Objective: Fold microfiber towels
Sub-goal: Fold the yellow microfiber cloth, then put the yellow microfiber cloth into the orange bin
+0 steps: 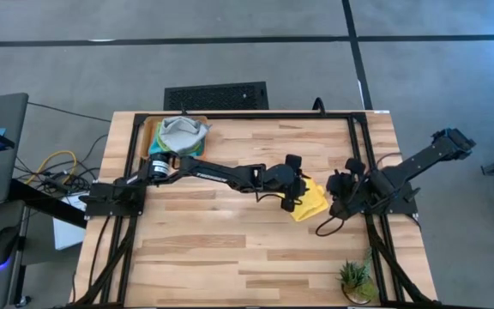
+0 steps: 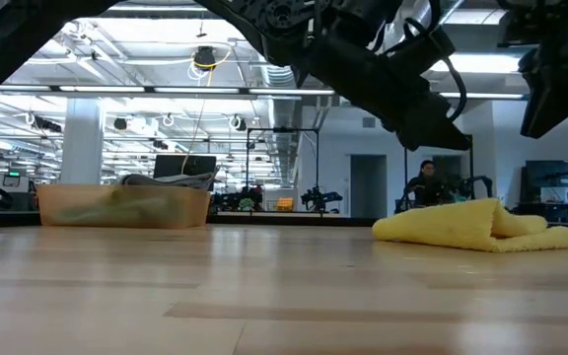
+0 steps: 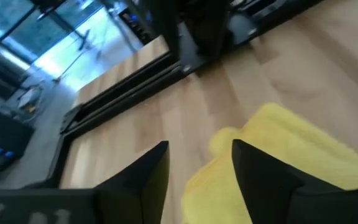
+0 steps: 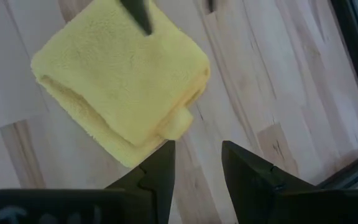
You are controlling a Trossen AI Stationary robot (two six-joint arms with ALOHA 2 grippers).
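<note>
**Observer:** What's on your left?

**Me:** A shallow wooden tray [image 1: 147, 137] at the table's [image 1: 230, 249] far left corner, heaped with grey and green cloths [image 1: 181, 132]; I can't separate them further.

**Observer:** And the middle?

**Me:** My left gripper [image 3: 199, 163] hangs above a folded yellow microfiber towel [image 4: 120, 81], fingers parted, holding nothing.

**Observer:** The right side?

**Me:** My right gripper [image 4: 197, 158] hovers just beside the towel, fingers apart and empty. A small potted plant [image 1: 356, 279] stands at the near right edge.
</note>
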